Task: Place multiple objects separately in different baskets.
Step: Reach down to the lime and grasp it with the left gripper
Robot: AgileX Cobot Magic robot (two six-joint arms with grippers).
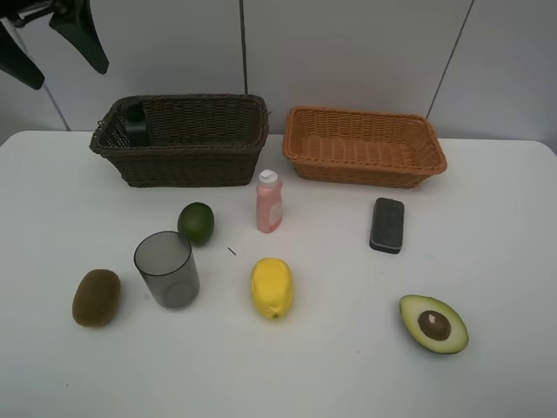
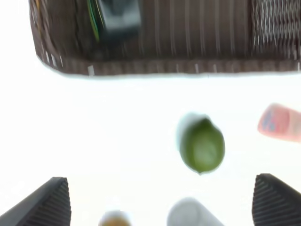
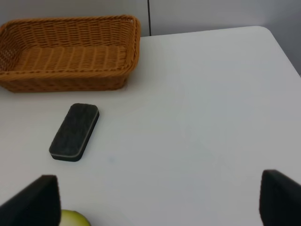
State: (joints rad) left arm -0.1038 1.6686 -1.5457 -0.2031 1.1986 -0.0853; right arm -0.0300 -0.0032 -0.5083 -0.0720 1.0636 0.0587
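The dark green pump bottle (image 1: 135, 122) lies inside the dark brown basket (image 1: 183, 165) at the back left. My left gripper (image 1: 68, 74) hangs open high above that basket's left end, holding nothing; its wrist view looks down on the basket (image 2: 188, 47), the bottle (image 2: 117, 19) and the lime (image 2: 202, 145). The orange-tan basket (image 1: 365, 170) is empty. On the table lie the lime (image 1: 196, 223), kiwi (image 1: 96, 298), grey cup (image 1: 167, 268), lemon (image 1: 271, 287), pink bottle (image 1: 269, 202), eraser (image 1: 387, 225) and avocado half (image 1: 433, 324). My right gripper (image 3: 157, 202) is open, well away from the eraser (image 3: 74, 132).
A white wall stands right behind both baskets. The pink bottle stands upright just in front of the gap between them. In the right wrist view the orange-tan basket (image 3: 66, 82) sits beyond the eraser, and the table's right edge is well off to the right.
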